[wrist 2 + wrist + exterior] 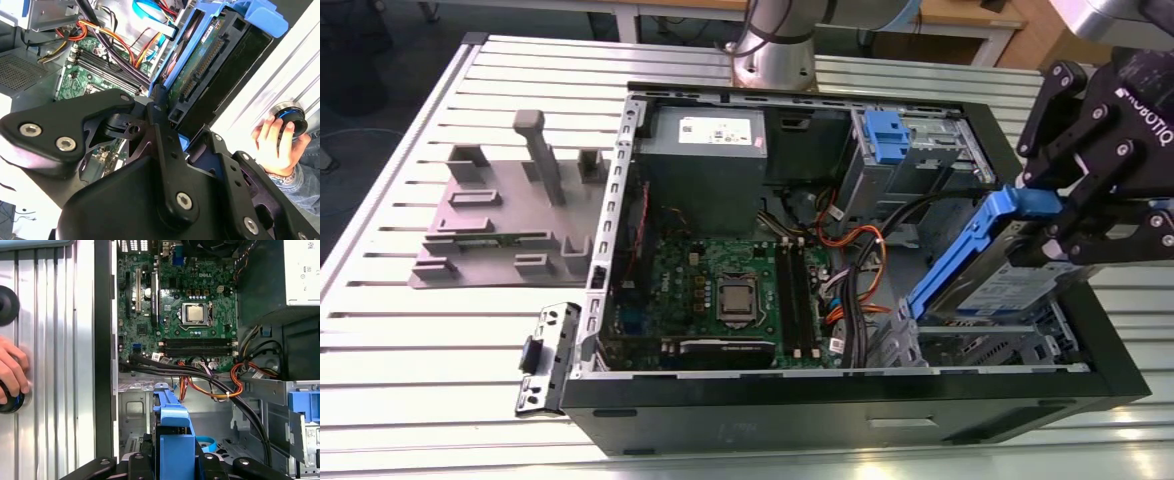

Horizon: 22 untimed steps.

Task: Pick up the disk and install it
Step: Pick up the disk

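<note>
While the fingers (1067, 225) clench the disk (987, 255), its long axis slants down (steeply) into the case's drive bay (987, 340).

We see the open computer case (854, 250) from above in the exterior view; only the first wrist view looks closely at its motherboard (175, 305).
</note>
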Motion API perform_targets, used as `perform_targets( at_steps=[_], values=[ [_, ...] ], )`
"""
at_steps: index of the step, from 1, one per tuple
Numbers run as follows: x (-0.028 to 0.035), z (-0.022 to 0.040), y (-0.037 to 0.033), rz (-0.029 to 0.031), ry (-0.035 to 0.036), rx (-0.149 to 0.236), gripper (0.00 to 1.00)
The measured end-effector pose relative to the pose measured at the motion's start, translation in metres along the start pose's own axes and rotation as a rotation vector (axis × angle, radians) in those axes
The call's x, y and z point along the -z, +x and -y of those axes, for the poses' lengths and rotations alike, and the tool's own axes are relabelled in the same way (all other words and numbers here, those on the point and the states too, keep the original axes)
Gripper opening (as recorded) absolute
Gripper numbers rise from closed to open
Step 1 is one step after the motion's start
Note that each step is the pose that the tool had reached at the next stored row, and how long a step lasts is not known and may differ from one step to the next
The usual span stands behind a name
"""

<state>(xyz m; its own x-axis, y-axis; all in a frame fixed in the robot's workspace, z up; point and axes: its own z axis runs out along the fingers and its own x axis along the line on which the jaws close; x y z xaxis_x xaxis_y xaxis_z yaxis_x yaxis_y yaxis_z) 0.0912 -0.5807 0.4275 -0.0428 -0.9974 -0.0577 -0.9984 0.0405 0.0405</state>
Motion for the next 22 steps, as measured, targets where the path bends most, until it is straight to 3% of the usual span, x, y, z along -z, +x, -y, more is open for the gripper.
perform_targets(
  at_steps=[8, 22],
  values=[
    [-0.0077, 0.0004, 0.0002, -0.0002, 0.0, 0.0, 0.36],
    [-0.012, 0.0005, 0.0004, -0.0002, 0.0, 0.0, 0.36]
  ],
)
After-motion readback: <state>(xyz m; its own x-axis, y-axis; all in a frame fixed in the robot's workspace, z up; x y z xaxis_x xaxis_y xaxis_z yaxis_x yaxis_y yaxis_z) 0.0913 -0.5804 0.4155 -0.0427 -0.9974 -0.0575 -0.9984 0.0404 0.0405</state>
